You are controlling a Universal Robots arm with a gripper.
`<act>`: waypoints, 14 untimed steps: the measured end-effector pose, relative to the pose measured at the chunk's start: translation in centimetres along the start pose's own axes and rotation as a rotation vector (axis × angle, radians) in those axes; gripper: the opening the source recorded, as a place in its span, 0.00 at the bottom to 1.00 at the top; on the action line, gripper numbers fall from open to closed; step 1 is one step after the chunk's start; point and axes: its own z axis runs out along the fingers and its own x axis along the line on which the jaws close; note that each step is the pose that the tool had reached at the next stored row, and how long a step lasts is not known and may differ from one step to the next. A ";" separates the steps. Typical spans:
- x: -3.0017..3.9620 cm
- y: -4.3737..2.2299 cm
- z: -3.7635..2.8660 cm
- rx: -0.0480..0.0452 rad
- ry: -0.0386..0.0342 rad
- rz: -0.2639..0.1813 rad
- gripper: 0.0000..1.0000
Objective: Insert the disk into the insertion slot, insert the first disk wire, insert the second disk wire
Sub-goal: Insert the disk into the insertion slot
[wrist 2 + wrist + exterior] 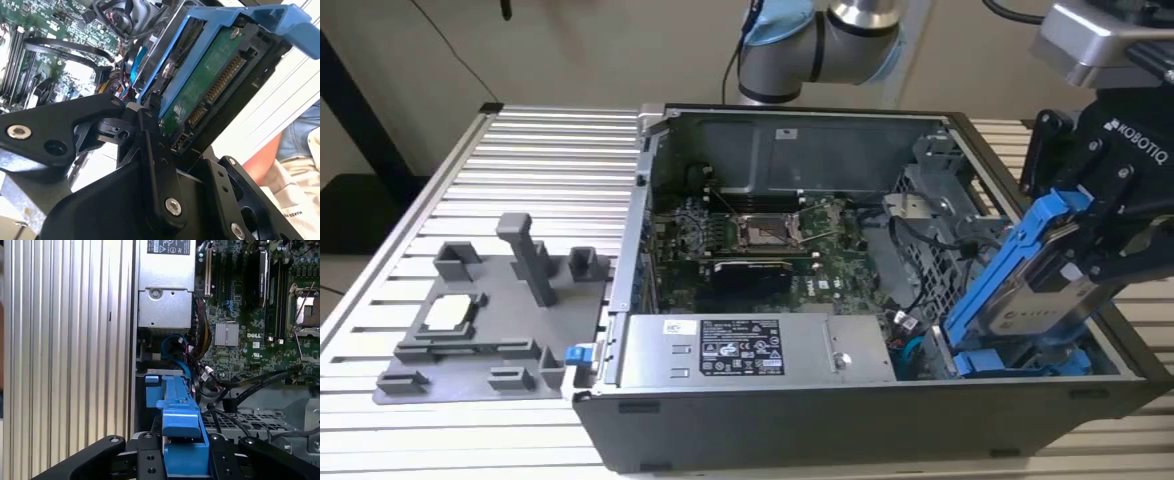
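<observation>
A worktop (520,150) of ribbed, pale aluminium slats spans the scene, meeting a plain beige wall (587,50) at its far edge. At the exterior view's left a dark frame (354,110) stands just beside the worktop's edge, with light floor (336,275) below it. The light is soft and even, and the slats gleam brightly in the first wrist view.

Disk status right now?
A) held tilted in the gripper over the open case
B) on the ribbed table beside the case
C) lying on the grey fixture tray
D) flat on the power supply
A: the gripper is shut on the disk, which leans tilted over the exterior view's right end of the case.
</observation>
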 end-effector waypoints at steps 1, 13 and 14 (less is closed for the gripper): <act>0.00 -0.01 0.09 0.0006 0.0001 0.000 0.33; -0.01 -0.09 1.71 0.0095 0.0004 -0.002 0.33; -0.01 -0.10 1.91 0.0095 0.0002 -0.002 0.33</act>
